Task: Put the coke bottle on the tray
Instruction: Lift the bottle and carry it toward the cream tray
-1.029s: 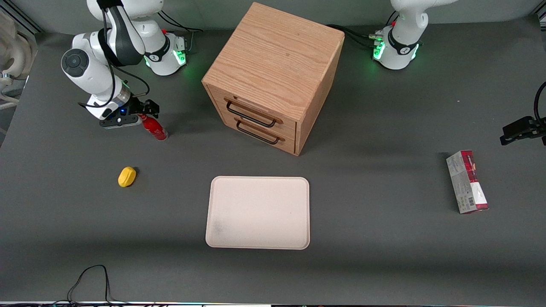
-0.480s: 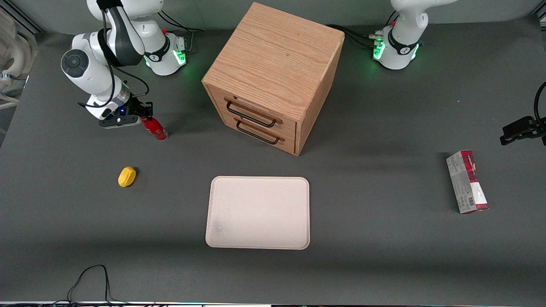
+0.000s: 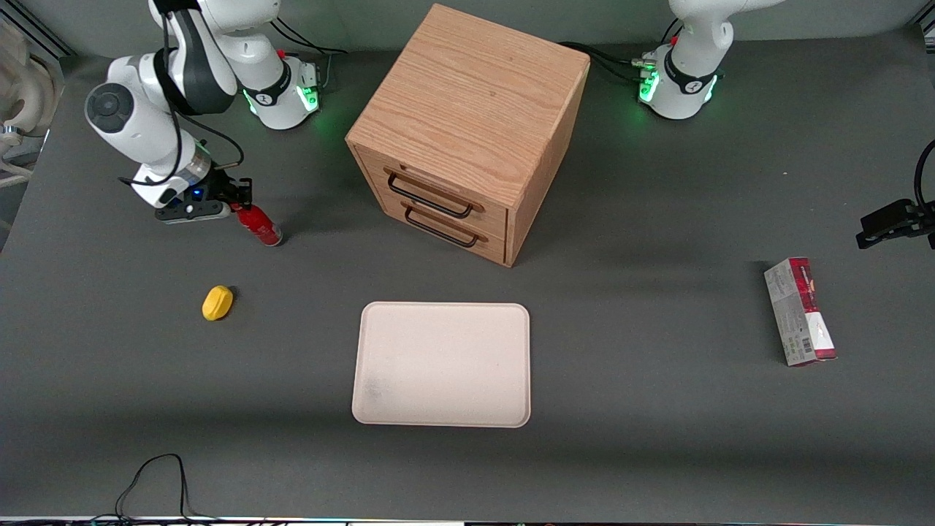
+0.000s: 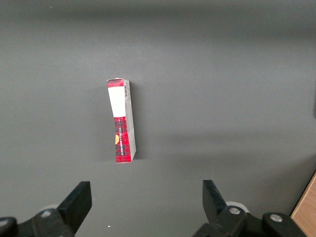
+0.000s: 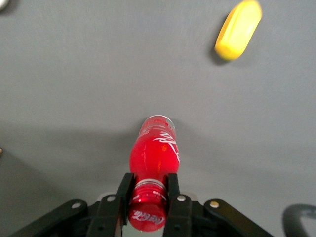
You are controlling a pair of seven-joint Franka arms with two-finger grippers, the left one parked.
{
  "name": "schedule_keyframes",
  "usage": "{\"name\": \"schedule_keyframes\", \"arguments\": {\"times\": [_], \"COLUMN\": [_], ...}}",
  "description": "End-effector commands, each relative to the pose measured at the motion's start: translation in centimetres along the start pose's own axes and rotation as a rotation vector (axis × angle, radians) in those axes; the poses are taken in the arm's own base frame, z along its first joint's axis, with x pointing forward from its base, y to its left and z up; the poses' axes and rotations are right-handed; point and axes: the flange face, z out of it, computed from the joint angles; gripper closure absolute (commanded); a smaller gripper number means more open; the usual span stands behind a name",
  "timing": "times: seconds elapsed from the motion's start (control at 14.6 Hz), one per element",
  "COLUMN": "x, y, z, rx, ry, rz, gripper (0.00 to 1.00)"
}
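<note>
Tilting, the coke bottle (image 3: 258, 223) hangs neck-up in the gripper (image 3: 237, 197), fingers (image 5: 174, 195) pinched on the neck just under the cap; long axis slants, base aimed down toward the front camera and toward the drawer cabinet (image 3: 467, 131). Base looks just clear of the table (image 3: 657, 438). Since half a second ago, wrist and bottle shifted slightly toward the working arm's end. Lemon (image 3: 217, 302) nearer the camera; tray (image 3: 442, 364) well apart, unchanged.
</note>
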Motion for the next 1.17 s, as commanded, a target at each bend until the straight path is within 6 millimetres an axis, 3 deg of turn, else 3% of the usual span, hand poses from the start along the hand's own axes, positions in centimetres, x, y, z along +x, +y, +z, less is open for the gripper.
{"name": "schedule_keyframes", "arguments": {"times": [0.0,0.27,0.48,0.62,0.82,1.03,1.1], "x": [4.2,9.8,13.7,16.4,21.7,25.4,26.2], "y": [1.0,1.0,0.4,-2.3,-7.4,-11.3,-13.6], "z": [-5.9,-15.5,-21.5,-24.3,-25.9,-24.0,-23.1], "rx": [-0.007,-0.028,-0.032,-0.039,-0.031,0.015,0.018], "ry": [0.0,-0.059,-0.064,-0.063,-0.047,0.002,0.037], "rz": [0.02,0.025,0.026,-0.013,-0.08,-0.038,-0.038], "gripper": [1.0,1.0,1.0,1.0,1.0,1.0,1.0]}}
